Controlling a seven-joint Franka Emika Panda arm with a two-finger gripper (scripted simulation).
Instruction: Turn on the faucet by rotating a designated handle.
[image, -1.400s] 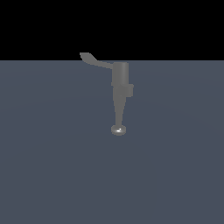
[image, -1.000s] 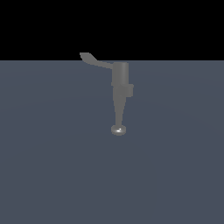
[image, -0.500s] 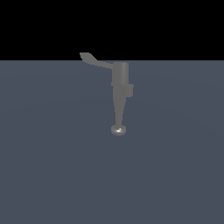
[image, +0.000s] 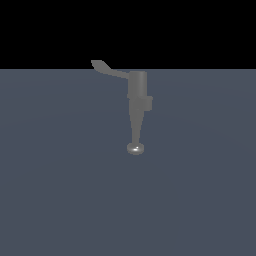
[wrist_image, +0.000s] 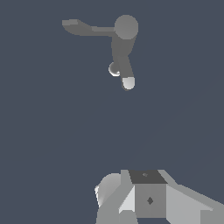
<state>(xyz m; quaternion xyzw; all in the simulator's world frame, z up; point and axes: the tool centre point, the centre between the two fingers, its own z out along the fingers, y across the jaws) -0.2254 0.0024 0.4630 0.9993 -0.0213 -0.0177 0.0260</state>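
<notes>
1. At the exterior view's left lies the thin, flat, matte grey curved handle (image: 109, 70), a lever ending in a widened paddle-like tip. It sticks out sideways from the top of the faucet's body, toward the exterior view's left, with its tip the part farthest from the body. The wrist view shows the same lever (wrist_image: 85, 29), bare and untouched.

2. I judge the paddle tip the best place to take hold or push. It is farthest from the pivot, so it gives the most leverage, and its broad face offers some surface to bear on. The lever looks stiff and thin. Its smooth flat surface may prove slippery, so a push against its side seems safer than a pinch across its thickness.

3. To the right of the lever stands the small matte grey faucet (image: 137, 100), with a cylindrical body, a small side block and a tapering spout that ends in a round shiny nozzle. It sits on the plain slate-grey floor (image: 60, 190), near the middle of the exterior view. It looks rigid and fixed in place, so I expect only the lever to turn.

4. The grey blocky gripper (wrist_image: 148, 199) appears only in the wrist view, well apart from the faucet (wrist_image: 124, 48). Its fingertips are out of sight, so I cannot tell whether it is wide or narrow. Nothing visible is held.
</notes>
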